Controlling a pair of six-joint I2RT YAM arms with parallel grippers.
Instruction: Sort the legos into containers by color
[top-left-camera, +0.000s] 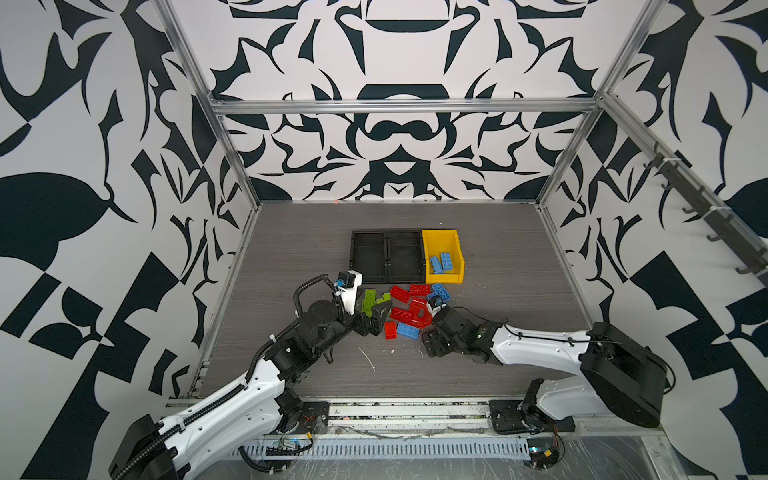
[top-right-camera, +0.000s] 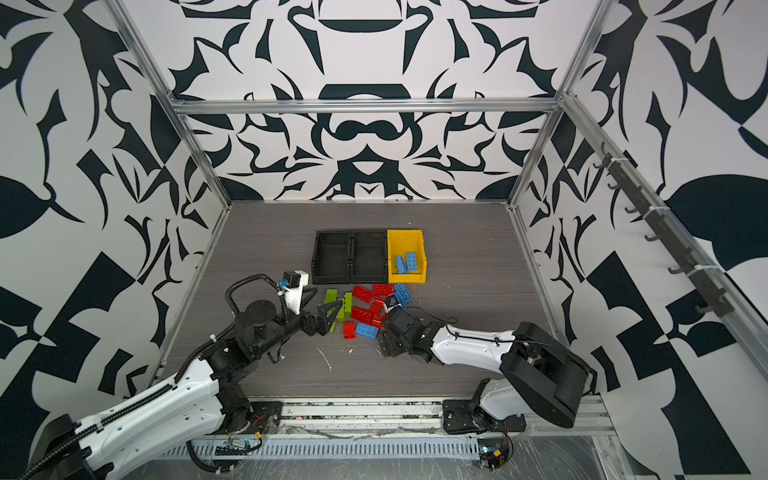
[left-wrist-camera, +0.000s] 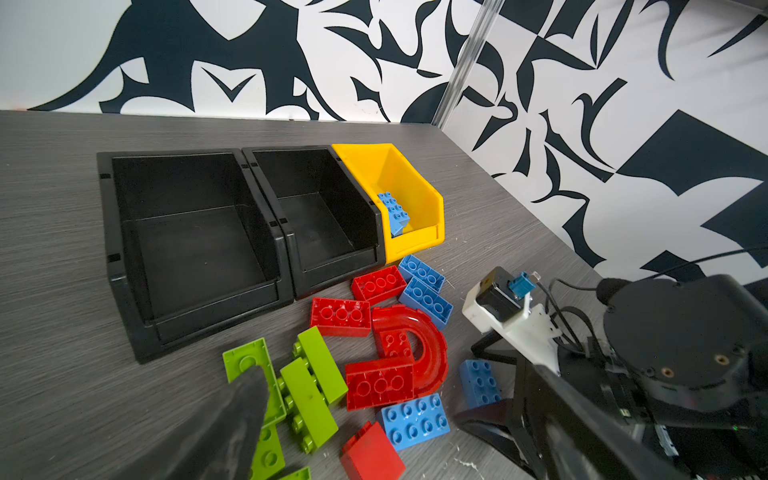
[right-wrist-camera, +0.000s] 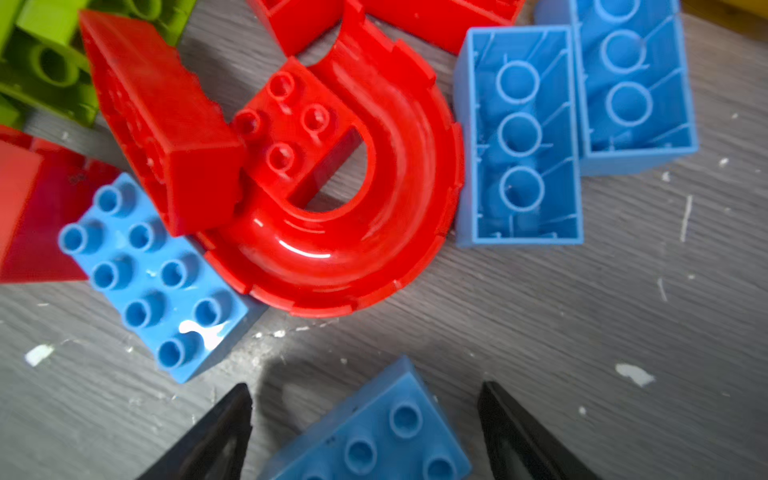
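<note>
Sorting seems to be sitting in its blue step: right gripper (right-wrist-camera: 365, 386), jaws apart, is straddling a blue brick (right-wrist-camera: 374, 432) lying at the front edge of the pile, and the yellow bin (top-left-camera: 440, 241) is holding 2 blue bricks (top-left-camera: 440, 262). Next move is calling for closing squarely, then lifting. Meanwhile left gripper (top-right-camera: 332, 316), spread wide, is hovering over green bricks (left-wrist-camera: 309, 395). No writing is showing.

Jumbled legos (top-left-camera: 401, 314) just before three bins (top-left-camera: 387, 266)

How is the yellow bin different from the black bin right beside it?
The yellow bin is bright yellow; the black bin is black. The yellow bin holds blue bricks; the black bin is empty. Both are open-topped rectangular bins standing side by side.
</note>
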